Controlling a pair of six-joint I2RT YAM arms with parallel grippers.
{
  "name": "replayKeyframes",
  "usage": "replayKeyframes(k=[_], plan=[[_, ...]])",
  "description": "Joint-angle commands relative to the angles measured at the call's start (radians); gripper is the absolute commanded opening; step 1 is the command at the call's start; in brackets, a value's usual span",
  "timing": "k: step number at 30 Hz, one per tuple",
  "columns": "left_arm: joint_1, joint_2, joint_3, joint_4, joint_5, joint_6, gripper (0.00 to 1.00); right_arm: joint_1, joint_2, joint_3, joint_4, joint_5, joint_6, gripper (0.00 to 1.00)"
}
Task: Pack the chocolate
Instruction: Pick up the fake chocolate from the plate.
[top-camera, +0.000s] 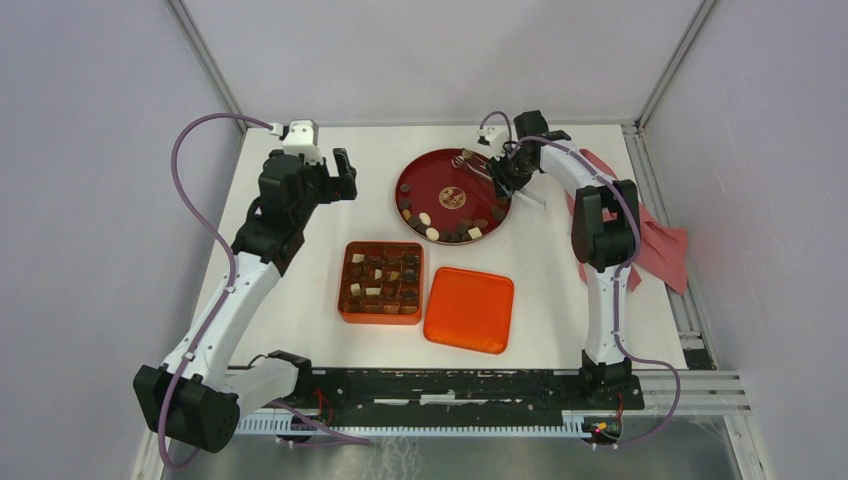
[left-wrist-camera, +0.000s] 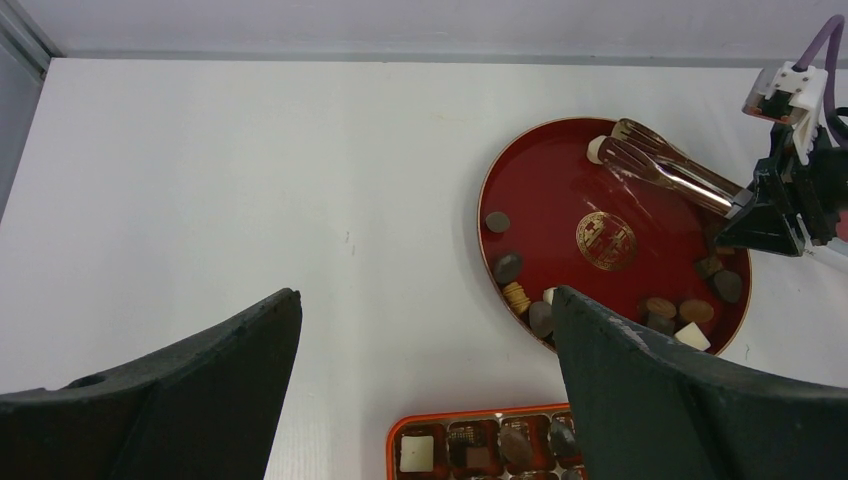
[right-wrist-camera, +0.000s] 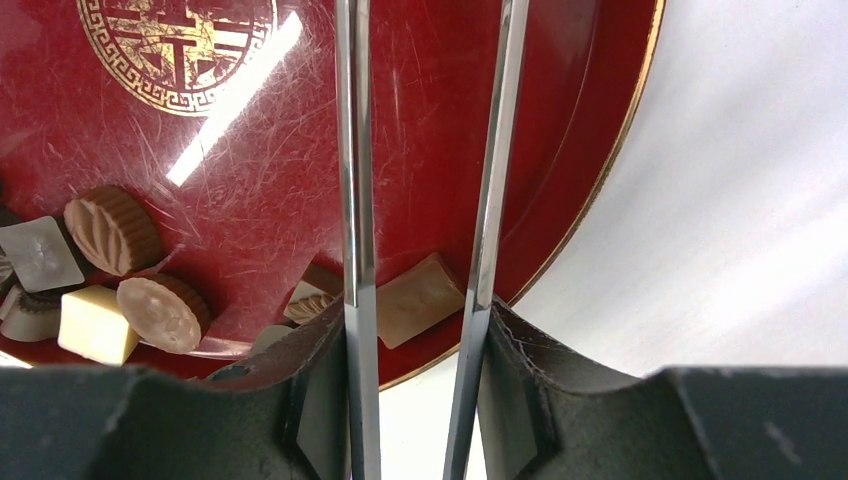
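- Bench carries everything: my two arms reach in from its near edge, and a red cloth lies off to my right.
- Red plate sits at the far middle. A good number of chocolate pieces, dark and cream, are strung along its near rim, and one cream piece lies alone at the far rim.
- Orange box stands just in front of the plate, and most of its compartments already hold a piece. I judge the packing well along but not finished.
- Lid lies flat just beside the box on its right, so closing is not yet done.
- My left gripper hovers over bare bench to the left of the plate, fingers spread wide and holding nothing.
- My right gripper is clamped on metal tongs, which reach across the plate.
- Tong blades stand apart in my wrist view, and their tips lie near the lone cream piece. I cannot tell whether they hold anything.
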Motion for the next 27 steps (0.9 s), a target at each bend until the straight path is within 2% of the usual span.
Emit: replayKeyframes(k=[1, 27], plan=[[-0.004, -0.006, 0.018, 0.01, 0.001, 0.03, 0.99, 0.01, 0.014, 0.056, -0.007, 0.004, 0.01, 0.46], [-0.005, -0.002, 0.018, 0.01, 0.002, 0.03, 0.99, 0.021, 0.06, 0.116, -0.01, -0.012, 0.025, 0.48]])
